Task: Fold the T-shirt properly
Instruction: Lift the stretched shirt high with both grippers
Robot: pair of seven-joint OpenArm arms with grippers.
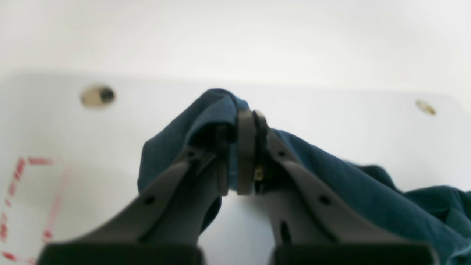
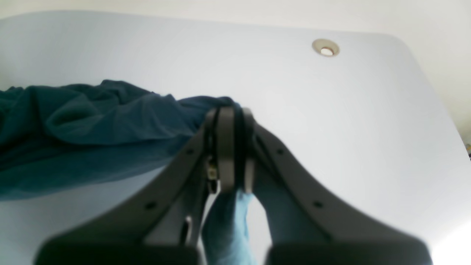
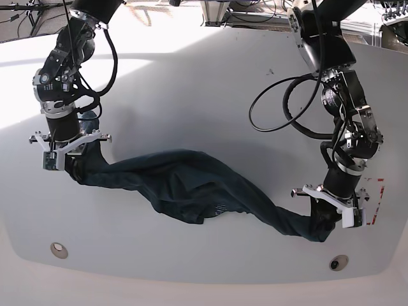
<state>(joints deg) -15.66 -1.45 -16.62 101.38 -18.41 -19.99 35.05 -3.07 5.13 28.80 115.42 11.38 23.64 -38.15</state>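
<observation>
From overhead, the left hand [image 3: 322, 220] and right hand [image 3: 71, 167] are buried in the shirt [image 3: 191, 185], so their fingertips are hidden. In the left wrist view the shirt runs off the right edge, and the red marks [image 1: 22, 191] on the table [image 1: 331, 121] are blurred and cut off at the left. The shirt's neck label can't be made out.

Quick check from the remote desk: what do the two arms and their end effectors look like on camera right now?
Both arms are black with silver-grey joint housings and loose black cable loops, largest beside the left arm. A white cross-bracket sits at each wrist. The left end effector and right end effector have black tapering fingers with small round holes, dark pads and black bases.
</observation>
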